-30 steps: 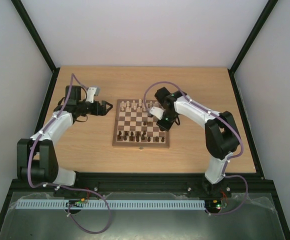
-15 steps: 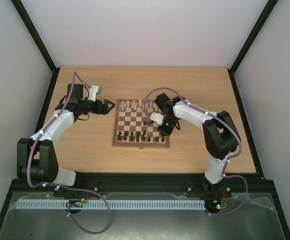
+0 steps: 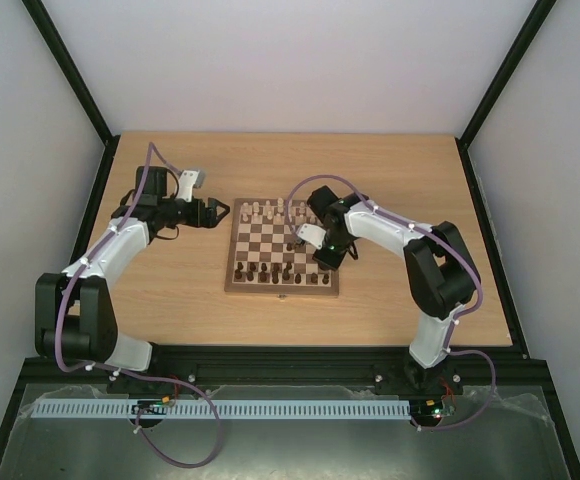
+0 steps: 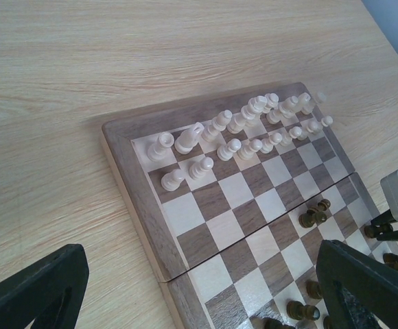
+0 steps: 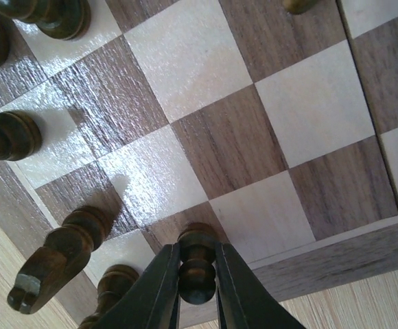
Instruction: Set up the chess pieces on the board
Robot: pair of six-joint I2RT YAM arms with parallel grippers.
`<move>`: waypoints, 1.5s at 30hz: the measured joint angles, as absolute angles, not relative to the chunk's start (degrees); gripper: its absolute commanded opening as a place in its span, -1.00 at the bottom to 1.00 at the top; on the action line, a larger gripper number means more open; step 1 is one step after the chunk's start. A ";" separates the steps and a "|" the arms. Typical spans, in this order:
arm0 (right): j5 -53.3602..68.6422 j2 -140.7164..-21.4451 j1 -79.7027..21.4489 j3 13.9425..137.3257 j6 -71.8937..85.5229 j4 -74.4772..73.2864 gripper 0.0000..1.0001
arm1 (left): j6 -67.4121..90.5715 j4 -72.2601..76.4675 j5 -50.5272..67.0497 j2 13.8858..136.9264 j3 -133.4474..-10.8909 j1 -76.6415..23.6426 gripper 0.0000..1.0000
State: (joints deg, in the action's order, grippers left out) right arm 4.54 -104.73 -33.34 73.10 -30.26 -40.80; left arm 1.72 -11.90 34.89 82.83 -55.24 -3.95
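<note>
Chess pieces (image 3: 270, 211) stand on the board (image 3: 280, 291), which lies mid-table (image 3: 170, 280): pale ones (image 4: 240, 133) fill the two far rows, dark ones (image 3: 270, 270) the near rows. Right gripper (image 5: 197, 255) is clenched on one dark piece (image 5: 197, 274), upright, at an edge-row square next to the border, on the board's right side. Left gripper (image 4: 202, 253) is spread wide, holding nothing, just off the board's left side.
</note>
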 measured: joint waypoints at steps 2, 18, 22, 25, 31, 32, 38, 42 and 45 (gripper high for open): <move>4.58 -104.73 -33.54 73.10 -30.65 -40.84 -0.69 | 1.69 -11.90 34.89 82.83 -55.24 -3.95 0.88; 5.85 -104.79 -33.08 78.78 -31.79 -44.73 -0.39 | 0.43 -12.01 34.68 82.83 -55.24 -4.01 0.76; 8.51 -104.86 -31.44 85.60 -32.01 -46.98 -0.37 | -4.38 -14.74 34.24 82.83 -56.60 -5.85 0.62; 11.51 -104.86 -29.54 88.88 -31.68 -48.05 -0.37 | -11.05 -17.91 33.61 82.96 -59.59 -9.19 0.49; 16.78 -104.90 -23.90 89.54 -28.75 -49.60 -0.36 | -25.61 -25.32 31.00 89.03 -67.31 -22.65 0.17; 17.47 -104.88 -22.74 89.52 -27.90 -49.58 -0.36 | -27.03 -26.26 30.81 90.54 -68.42 -24.18 0.13; 19.53 -103.42 -16.58 85.54 -24.80 -49.10 -0.36 | -32.03 -29.61 30.74 99.55 -73.36 -28.12 0.07; 20.25 -101.38 -13.39 82.24 -23.44 -48.80 -0.36 | -32.91 -30.28 29.71 103.46 -75.13 -28.88 0.00; 20.45 -100.12 -12.60 80.42 -22.59 -48.27 -0.36 | -32.73 -30.48 28.32 106.80 -77.84 -30.44 -0.04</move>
State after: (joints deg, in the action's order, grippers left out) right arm 20.45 -100.12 -12.60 80.42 -22.59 -48.27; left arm -32.73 -30.48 28.32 106.80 -77.84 -30.44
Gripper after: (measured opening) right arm 0.319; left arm 0.494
